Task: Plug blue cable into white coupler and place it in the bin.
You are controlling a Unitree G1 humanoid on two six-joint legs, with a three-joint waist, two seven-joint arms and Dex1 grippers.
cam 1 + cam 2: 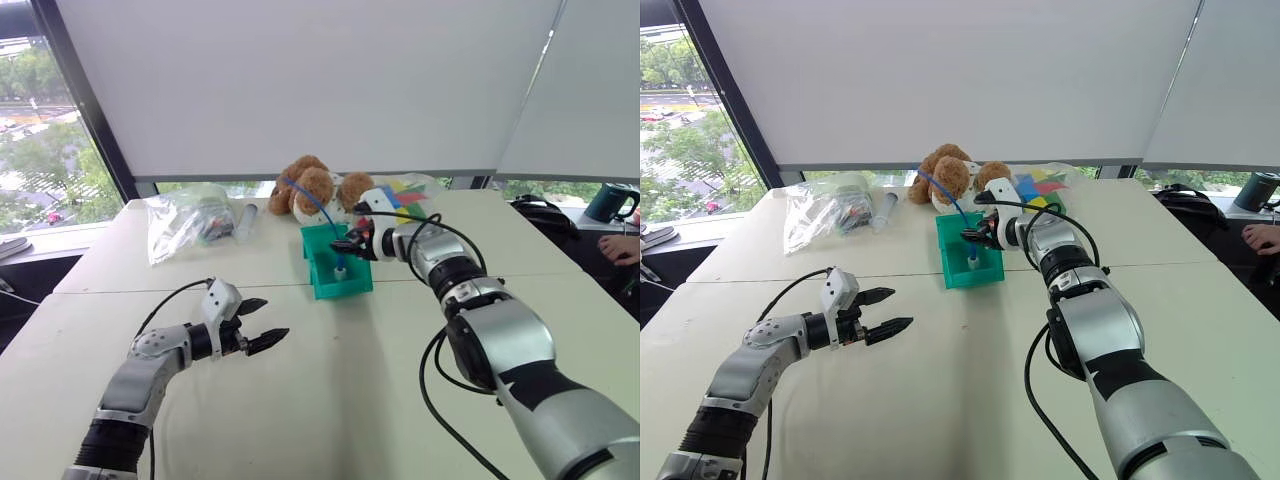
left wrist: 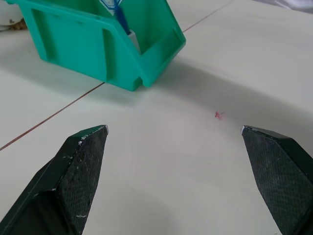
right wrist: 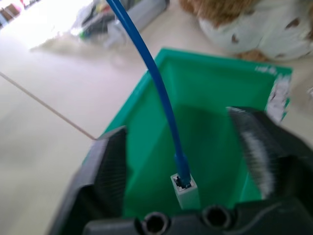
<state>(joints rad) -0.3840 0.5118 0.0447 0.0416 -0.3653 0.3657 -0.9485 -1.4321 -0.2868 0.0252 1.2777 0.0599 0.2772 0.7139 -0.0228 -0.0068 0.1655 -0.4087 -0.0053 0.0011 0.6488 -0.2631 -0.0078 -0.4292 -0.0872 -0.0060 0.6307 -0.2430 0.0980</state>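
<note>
The teal bin (image 1: 347, 286) stands on the table in front of a teddy bear. Inside it the white coupler (image 3: 187, 192) stands on end with the blue cable (image 3: 156, 83) plugged into its top. The cable (image 1: 312, 202) arches up and back over the bear. My right gripper (image 1: 346, 245) hovers over the bin's open top, its fingers (image 3: 254, 147) spread wide on either side of the cable without touching it. My left gripper (image 1: 264, 322) is open and empty above the bare table, nearer me and to the left of the bin (image 2: 88, 44).
A brown teddy bear (image 1: 312, 186) sits right behind the bin. A clear plastic bag (image 1: 186, 222) lies at the back left, and another with colourful pieces (image 1: 412, 192) at the back right. A person's hand (image 1: 622, 246) and a dark mug (image 1: 610, 202) are at the far right.
</note>
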